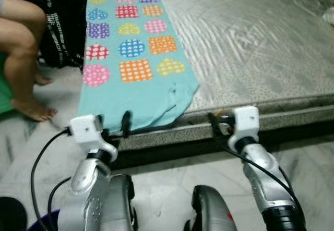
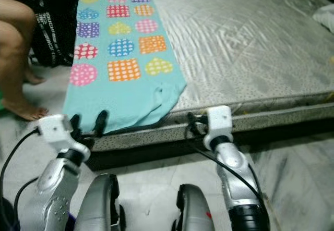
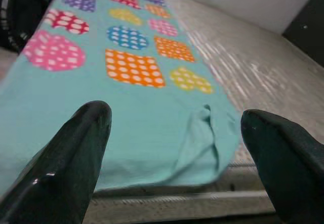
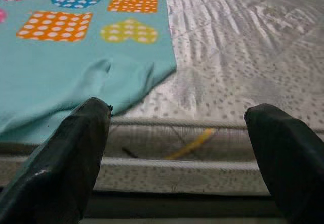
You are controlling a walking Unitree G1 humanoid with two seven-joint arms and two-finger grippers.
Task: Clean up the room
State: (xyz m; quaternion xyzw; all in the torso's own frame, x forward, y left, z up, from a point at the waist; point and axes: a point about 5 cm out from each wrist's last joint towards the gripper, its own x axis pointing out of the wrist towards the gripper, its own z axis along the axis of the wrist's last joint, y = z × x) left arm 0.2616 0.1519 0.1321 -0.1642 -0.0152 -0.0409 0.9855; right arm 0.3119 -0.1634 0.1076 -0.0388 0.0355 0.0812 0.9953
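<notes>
A turquoise sheet (image 1: 130,48) printed with coloured dotted hearts and squares lies along the left side of a bare grey mattress (image 1: 250,43). Its near corner (image 3: 202,133) is rumpled and hangs a little over the mattress edge. My left gripper (image 1: 115,128) is open at that hanging edge, its fingers (image 3: 76,158) spread just short of the cloth with nothing between them. My right gripper (image 1: 219,120) is open too, level with the mattress edge just right of the sheet's corner (image 4: 126,77), and holds nothing.
A person's bare legs (image 1: 21,48) stand on the floor at the left, beside a black bag (image 1: 60,27). A white cloth (image 1: 329,14) lies at the mattress's far right. Pale marble floor (image 1: 172,184) runs below the dark bed base. A yellow strand (image 4: 195,143) shows in the mattress side.
</notes>
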